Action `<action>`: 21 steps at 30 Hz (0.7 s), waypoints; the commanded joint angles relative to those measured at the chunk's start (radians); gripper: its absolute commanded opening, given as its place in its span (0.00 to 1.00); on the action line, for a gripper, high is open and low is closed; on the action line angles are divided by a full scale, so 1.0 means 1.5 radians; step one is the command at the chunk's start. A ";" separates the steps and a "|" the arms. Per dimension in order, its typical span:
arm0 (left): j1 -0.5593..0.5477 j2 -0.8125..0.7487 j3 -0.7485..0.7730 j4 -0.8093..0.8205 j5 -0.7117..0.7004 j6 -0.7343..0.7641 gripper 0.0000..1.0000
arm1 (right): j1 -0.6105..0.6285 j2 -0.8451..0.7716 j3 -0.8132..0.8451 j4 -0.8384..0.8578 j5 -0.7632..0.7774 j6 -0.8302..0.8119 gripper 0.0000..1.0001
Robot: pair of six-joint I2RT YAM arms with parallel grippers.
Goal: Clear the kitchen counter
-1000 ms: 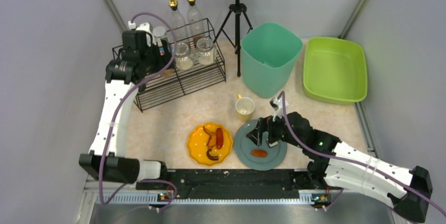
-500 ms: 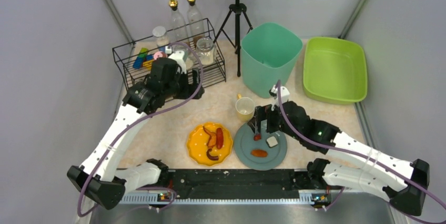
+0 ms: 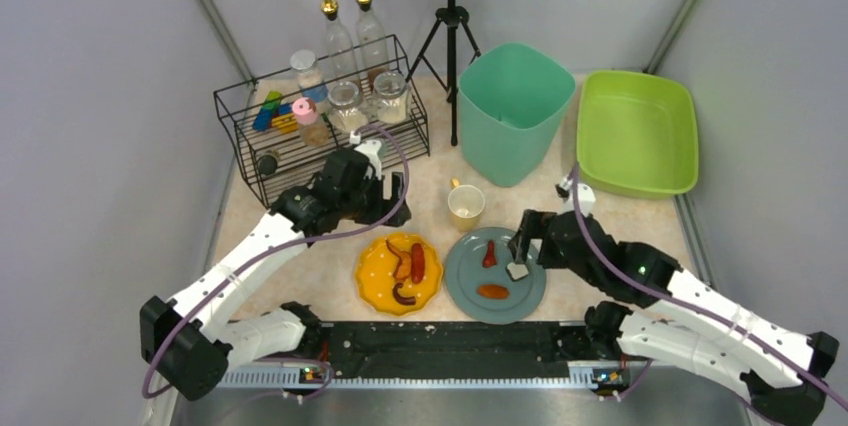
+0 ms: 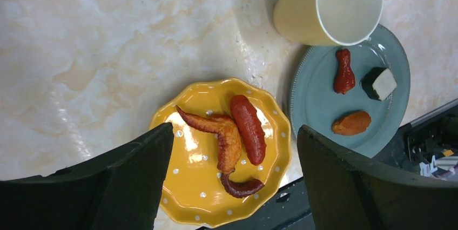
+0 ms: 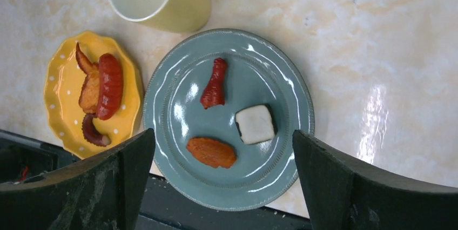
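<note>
On the kitchen counter (image 3: 430,181) (image 4: 108,52) (image 5: 351,35) sits a yellow dotted plate (image 3: 372,284) (image 4: 189,187) (image 5: 62,95) with a wing (image 4: 224,133), a sausage (image 4: 248,129) and a dark tentacle (image 4: 240,188). Right of it a grey-blue plate (image 3: 465,271) (image 4: 318,106) (image 5: 259,170) carries a red drumstick (image 5: 214,84), a white cube (image 5: 255,123) and an orange nugget (image 5: 211,152). A yellow cup (image 3: 466,203) (image 4: 308,19) (image 5: 178,8) stands behind them. My left gripper (image 3: 388,198) (image 4: 233,149) hovers open over the yellow plate. Above the grey plate's right edge my right gripper (image 3: 520,244) (image 5: 222,143) is open and empty.
A teal bin (image 3: 512,111) and a green tub (image 3: 636,131) stand at the back right. A black wire rack (image 3: 320,136) with jars and bottles fills the back left. A tripod (image 3: 450,36) stands behind the bin. The black front rail (image 3: 440,341) runs along the near edge.
My left arm has swung from the wire rack down and right to the yellow plate. My right gripper has drawn back to the right, uncovering the red drumstick on the grey plate.
</note>
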 commanded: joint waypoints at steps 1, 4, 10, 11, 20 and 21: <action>-0.008 0.017 -0.034 0.081 0.057 -0.028 0.89 | -0.002 -0.068 -0.027 -0.085 0.051 0.160 0.95; -0.012 0.022 -0.057 0.110 0.075 -0.041 0.89 | -0.002 -0.093 -0.056 -0.093 0.055 0.226 0.94; -0.022 0.022 -0.097 0.176 0.129 -0.063 0.89 | -0.001 -0.090 -0.117 -0.100 0.047 0.310 0.93; -0.023 0.024 -0.100 0.182 0.135 -0.064 0.89 | -0.001 -0.083 -0.123 -0.100 0.046 0.318 0.92; -0.037 0.046 -0.116 0.223 0.170 -0.063 0.89 | -0.002 0.004 -0.160 -0.096 0.033 0.346 0.92; -0.038 0.048 -0.116 0.225 0.171 -0.062 0.89 | -0.001 0.000 -0.166 -0.096 0.034 0.353 0.92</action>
